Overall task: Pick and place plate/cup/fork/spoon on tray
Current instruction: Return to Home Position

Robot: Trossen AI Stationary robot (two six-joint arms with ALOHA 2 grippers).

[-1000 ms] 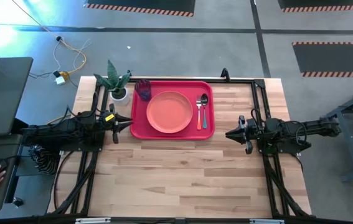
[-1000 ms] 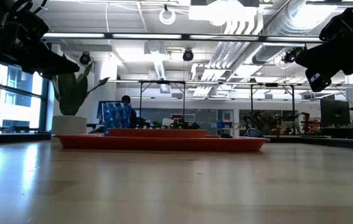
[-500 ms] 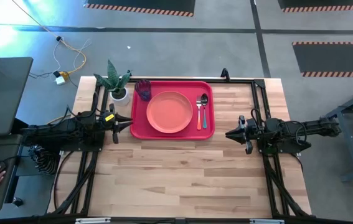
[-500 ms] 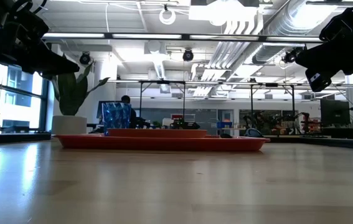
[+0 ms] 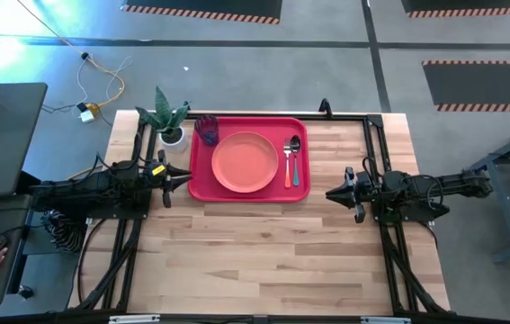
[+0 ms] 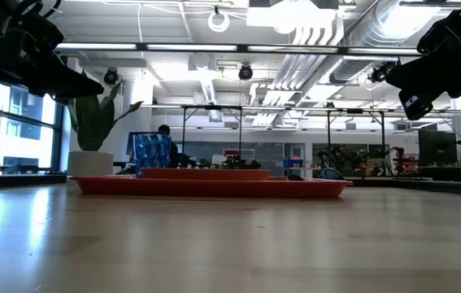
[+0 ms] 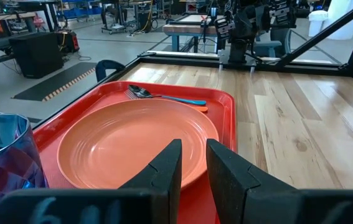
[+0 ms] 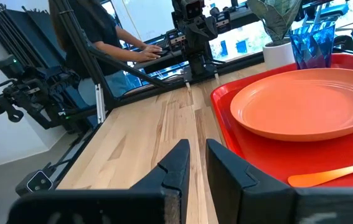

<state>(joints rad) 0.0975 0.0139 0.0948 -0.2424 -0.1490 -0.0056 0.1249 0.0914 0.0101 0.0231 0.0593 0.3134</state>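
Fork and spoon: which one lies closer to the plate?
The fork, the one with the orange-red handle, lies next to the plate; the teal-handled spoon lies on its far side, toward the tray edge.

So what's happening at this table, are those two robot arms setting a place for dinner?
Pretty much, and it looks finished. The red tray already holds the pink plate, the blue cup at its corner, and the fork and spoon side by side. Neither arm holds anything: the left gripper hangs just off the tray's left edge and the right gripper waits over bare wood, both with fingers slightly apart. A potted plant stands beside the tray.
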